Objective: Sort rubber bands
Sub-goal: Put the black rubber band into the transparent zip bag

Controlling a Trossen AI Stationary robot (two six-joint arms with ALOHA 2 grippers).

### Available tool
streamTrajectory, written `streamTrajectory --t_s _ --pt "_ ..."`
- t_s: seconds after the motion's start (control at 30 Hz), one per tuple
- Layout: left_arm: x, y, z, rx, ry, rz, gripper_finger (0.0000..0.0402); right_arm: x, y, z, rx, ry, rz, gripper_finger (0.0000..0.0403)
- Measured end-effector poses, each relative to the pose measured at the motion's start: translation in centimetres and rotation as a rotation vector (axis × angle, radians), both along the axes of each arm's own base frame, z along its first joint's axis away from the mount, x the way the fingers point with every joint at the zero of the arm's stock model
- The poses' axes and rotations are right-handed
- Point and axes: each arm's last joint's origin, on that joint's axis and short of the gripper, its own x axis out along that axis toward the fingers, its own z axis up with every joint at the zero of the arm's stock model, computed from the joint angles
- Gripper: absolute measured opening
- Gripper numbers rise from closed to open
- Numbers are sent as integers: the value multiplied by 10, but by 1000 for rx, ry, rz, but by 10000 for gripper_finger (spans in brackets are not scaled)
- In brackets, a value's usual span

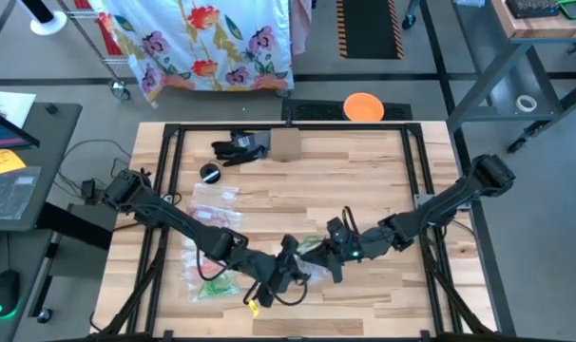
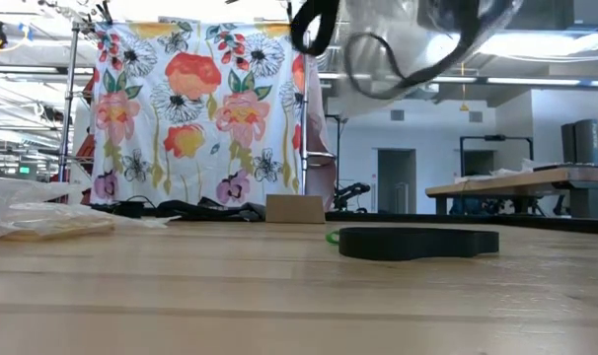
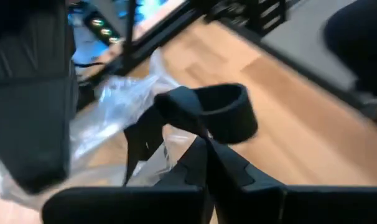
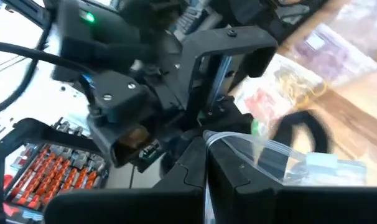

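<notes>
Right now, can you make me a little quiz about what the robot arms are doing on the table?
1. True or false: both grippers meet near the table's front middle.
2. What does the right gripper pinch: A clear plastic bag, B cardboard box, C orange disc?
3. Which side of the table holds the zip bags?

Key: 1 true, the left gripper is there too. 2 A. 3 The left arm's side.

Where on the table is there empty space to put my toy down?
The right half of the wooden table is bare, from the small cardboard box at the far edge down to the right arm. The middle above both arms is free too. It is crowded on the left, where clear bags lie, and near the front, where the left tool and right tool meet.
</notes>
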Motion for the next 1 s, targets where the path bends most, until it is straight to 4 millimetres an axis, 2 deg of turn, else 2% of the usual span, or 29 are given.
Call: streamTrajectory --t_s 0.2,0.67,0.83,1.0 --pt "0 0 5 -108 57 41 0 3 4 -9 31 35 10 0" --pt "6 16 6 -161 6 294 0 -2 15 -5 45 -2 20 0" --pt "9 21 7 -166 -5 314 0 -4 18 -4 48 -11 17 0" --pt "11 27 7 -185 -2 316 0 -1 13 -4 52 -13 0 0"
